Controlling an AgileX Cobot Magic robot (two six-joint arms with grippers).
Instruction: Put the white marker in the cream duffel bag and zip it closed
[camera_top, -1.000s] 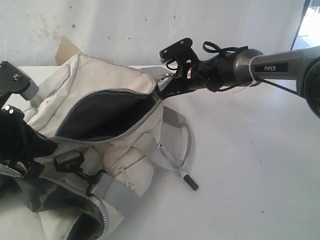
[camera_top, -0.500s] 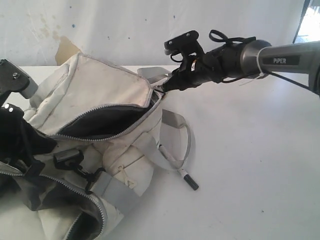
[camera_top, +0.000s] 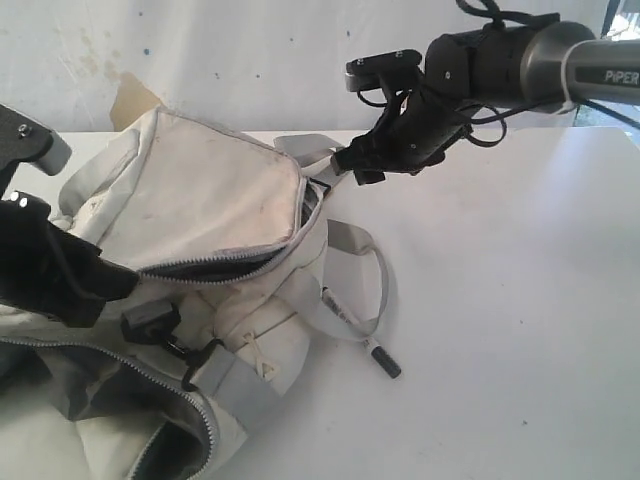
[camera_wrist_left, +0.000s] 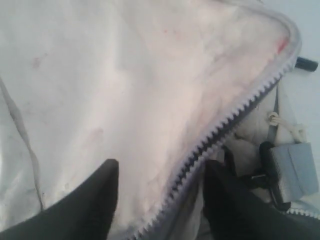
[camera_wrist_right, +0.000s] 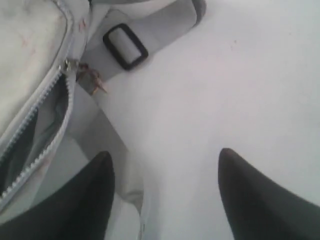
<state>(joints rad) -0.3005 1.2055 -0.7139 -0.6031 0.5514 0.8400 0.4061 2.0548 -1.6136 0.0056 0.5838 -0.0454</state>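
The cream duffel bag (camera_top: 210, 200) lies on the left of the white table, its top flap sagging so that only a thin dark slit shows along the zipper (camera_wrist_left: 235, 117). The white marker (camera_top: 362, 338) rests on the table by the bag's right side, partly under a grey strap, black cap (camera_top: 386, 363) toward the front. My left gripper (camera_top: 112, 283) (camera_wrist_left: 160, 172) is open, its fingers straddling the flap's zipper edge. My right gripper (camera_top: 352, 165) (camera_wrist_right: 164, 157) hangs open above the bag's right end, with nothing between its fingers.
Grey webbing straps (camera_top: 350, 240) loop over the table right of the bag. A black slider buckle (camera_wrist_right: 125, 46) and a zipper pull (camera_wrist_right: 85, 75) lie near the bag's right end. A black clip (camera_top: 150, 322) hangs on the bag's front. A second unzipped pocket (camera_top: 150, 410) gapes at the lower left.
Both grippers went from shut to open. The flap dropped and the wide dark opening narrowed to a slit. My right arm rose up and back from the bag's end.
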